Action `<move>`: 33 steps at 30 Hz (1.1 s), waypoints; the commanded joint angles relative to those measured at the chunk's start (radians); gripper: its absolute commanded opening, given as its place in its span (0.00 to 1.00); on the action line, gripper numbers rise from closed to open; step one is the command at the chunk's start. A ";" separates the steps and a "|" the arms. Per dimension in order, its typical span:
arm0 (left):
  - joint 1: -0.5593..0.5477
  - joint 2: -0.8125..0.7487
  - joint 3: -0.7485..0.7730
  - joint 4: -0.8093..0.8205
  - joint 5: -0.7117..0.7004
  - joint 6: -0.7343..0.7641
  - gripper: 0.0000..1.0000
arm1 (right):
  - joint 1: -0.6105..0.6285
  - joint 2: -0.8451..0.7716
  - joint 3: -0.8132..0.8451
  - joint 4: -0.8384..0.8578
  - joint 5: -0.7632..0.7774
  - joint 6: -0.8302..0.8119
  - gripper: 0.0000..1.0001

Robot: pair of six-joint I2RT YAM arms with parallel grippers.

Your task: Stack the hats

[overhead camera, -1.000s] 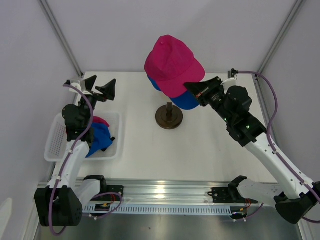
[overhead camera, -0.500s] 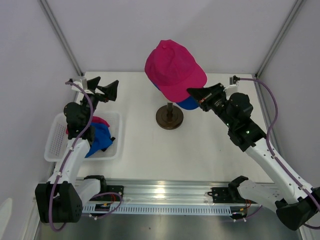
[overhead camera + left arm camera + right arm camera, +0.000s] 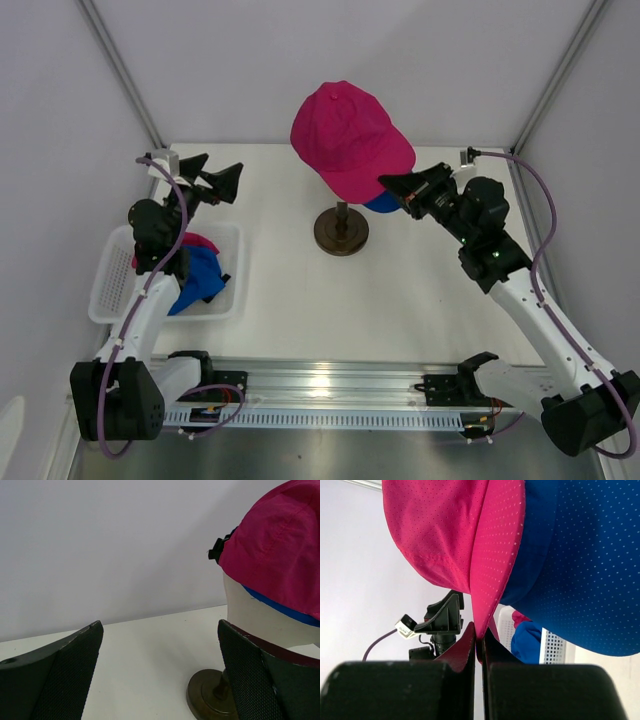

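Caps [image 3: 197, 268] of blue and pink lie in the white basket [image 3: 115, 300], the left gripper [image 3: 212, 172] hangs above with fingers apart, and on the mannequin head [image 3: 260, 615] a pink cap [image 3: 350, 135] covers a blue cap [image 3: 383, 204], its brim pinched by the right gripper [image 3: 385, 183].

This is looking like a robotics lab cell — white panels [image 3: 250, 50] and metal posts [image 3: 122, 72] are enclosing a white table [image 3: 300, 290], an aluminium rail [image 3: 330, 378] edging it.

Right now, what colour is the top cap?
The top cap is magenta pink, clearest in the top external view.
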 commanded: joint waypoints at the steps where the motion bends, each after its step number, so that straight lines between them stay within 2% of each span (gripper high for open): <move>1: 0.006 0.004 0.049 0.007 0.033 -0.003 0.98 | -0.022 0.043 -0.032 -0.089 -0.055 -0.052 0.00; 12: 0.006 0.022 0.062 -0.001 0.060 -0.011 0.97 | -0.120 0.094 0.131 -0.227 -0.180 -0.162 0.00; 21: 0.006 0.027 0.066 -0.002 0.088 -0.017 0.97 | -0.180 0.113 0.145 -0.121 -0.326 -0.035 0.00; 33: 0.006 0.027 0.049 0.007 0.090 -0.015 0.96 | -0.183 0.169 0.286 -0.075 -0.378 0.083 0.00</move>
